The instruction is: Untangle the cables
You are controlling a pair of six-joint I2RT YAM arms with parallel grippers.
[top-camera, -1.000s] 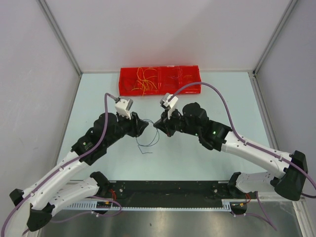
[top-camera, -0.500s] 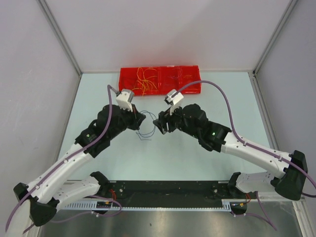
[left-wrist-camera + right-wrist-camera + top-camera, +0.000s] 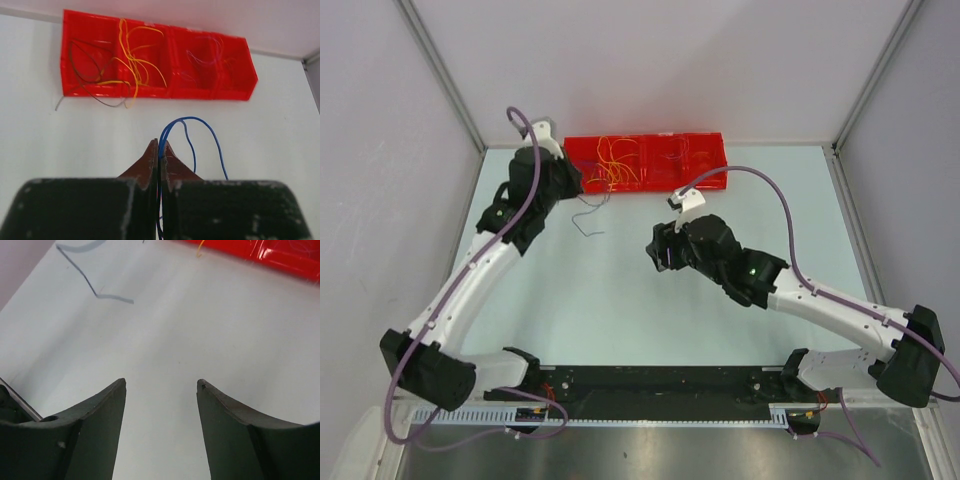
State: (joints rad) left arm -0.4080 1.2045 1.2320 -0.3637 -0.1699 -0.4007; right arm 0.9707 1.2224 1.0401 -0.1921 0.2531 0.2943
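Left gripper (image 3: 159, 146) pressed together, pinching the thin blue looped wire (image 3: 208, 126) near the red plastic compartment tray (image 3: 190, 93).

Right gripper (image 3: 161, 382) spread, empty, well apart.

Next, as judged: carry the wire over a free compartment, clear of the tangled yellow wires (image 3: 131, 55) (snag risk). Lower the loose end first, then release.

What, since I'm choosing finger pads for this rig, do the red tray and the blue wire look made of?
Red tray: likely moulded plastic, glossy; its walls catch highlights and seem slightly see-through. Blue wire: probably a thin metal core in smooth plastic insulation, since it holds a springy loop beyond the left gripper pinching it.
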